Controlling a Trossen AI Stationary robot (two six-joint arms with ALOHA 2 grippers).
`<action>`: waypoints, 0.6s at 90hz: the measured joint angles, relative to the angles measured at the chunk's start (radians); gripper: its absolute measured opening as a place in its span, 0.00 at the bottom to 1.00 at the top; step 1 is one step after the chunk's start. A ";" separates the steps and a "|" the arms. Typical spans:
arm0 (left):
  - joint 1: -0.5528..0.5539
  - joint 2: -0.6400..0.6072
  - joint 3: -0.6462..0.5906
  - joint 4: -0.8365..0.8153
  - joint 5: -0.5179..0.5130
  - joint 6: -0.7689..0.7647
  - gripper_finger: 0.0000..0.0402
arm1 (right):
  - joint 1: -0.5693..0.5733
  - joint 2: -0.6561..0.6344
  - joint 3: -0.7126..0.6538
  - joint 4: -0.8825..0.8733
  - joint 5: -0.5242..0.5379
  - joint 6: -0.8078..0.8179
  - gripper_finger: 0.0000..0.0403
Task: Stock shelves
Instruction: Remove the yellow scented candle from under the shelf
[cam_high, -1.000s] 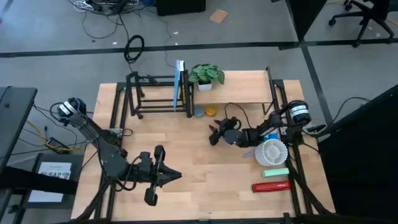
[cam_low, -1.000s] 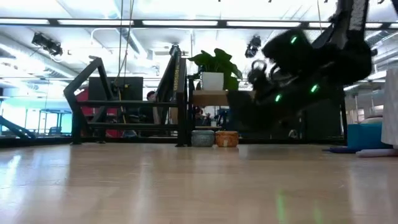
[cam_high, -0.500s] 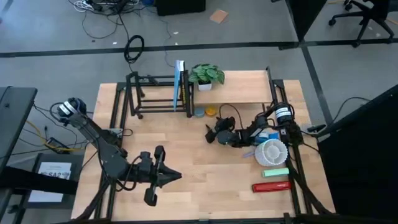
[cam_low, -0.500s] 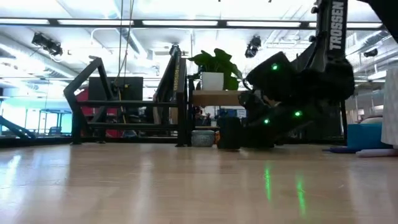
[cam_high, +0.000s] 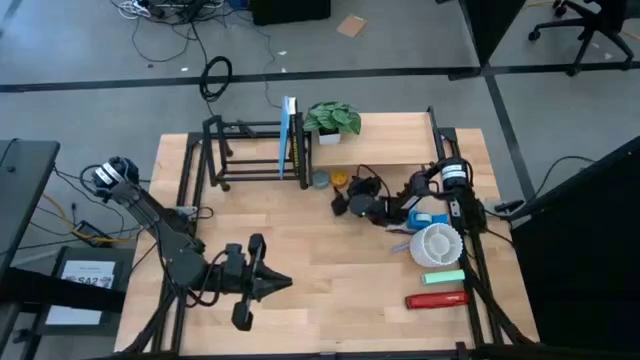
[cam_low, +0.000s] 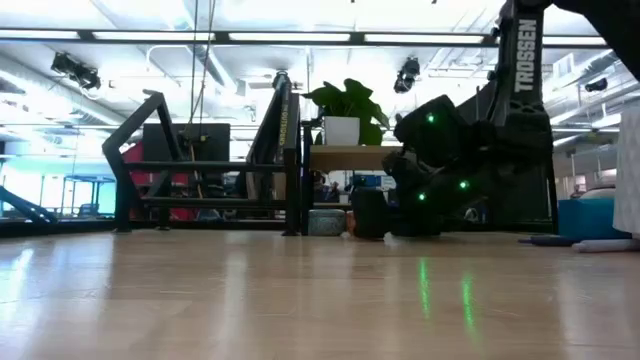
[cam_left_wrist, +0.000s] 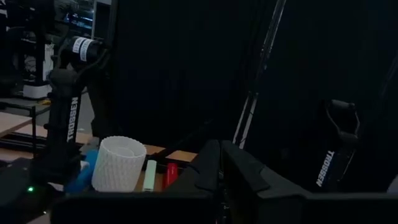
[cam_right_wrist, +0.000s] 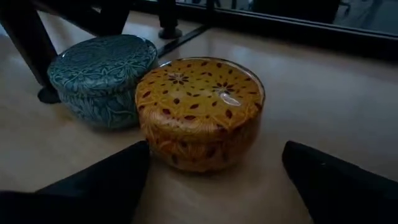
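Note:
An orange patterned tin and a blue-green tin stand side by side on the tabletop, at the foot of the shelves. The shelves are a stand with a wooden plank top carrying a potted plant, and a black rod rack with a blue book leaning in it. My right gripper is low over the table, open, its fingers on either side of the orange tin's near face and apart from it. My left gripper rests shut near the front left.
At the table's right edge stand a white ribbed cup and a blue object. A green bar and a red bar lie nearer the front. Bare wood lies between the two arms.
My right gripper has moved toward the table's far edge and somewhat left, coming down to table height and closing in on the orange tin. The tins have stayed where they were.

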 joint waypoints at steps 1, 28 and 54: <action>0.000 0.000 0.000 0.000 0.000 0.000 0.00 | -0.002 0.000 0.000 0.001 -0.002 -0.001 0.87; 0.000 0.000 0.000 0.000 0.000 0.000 0.00 | -0.052 0.000 0.000 0.048 -0.095 -0.101 0.86; 0.000 0.000 0.000 0.000 0.000 0.000 0.00 | -0.078 -0.001 0.001 0.070 -0.220 -0.212 0.83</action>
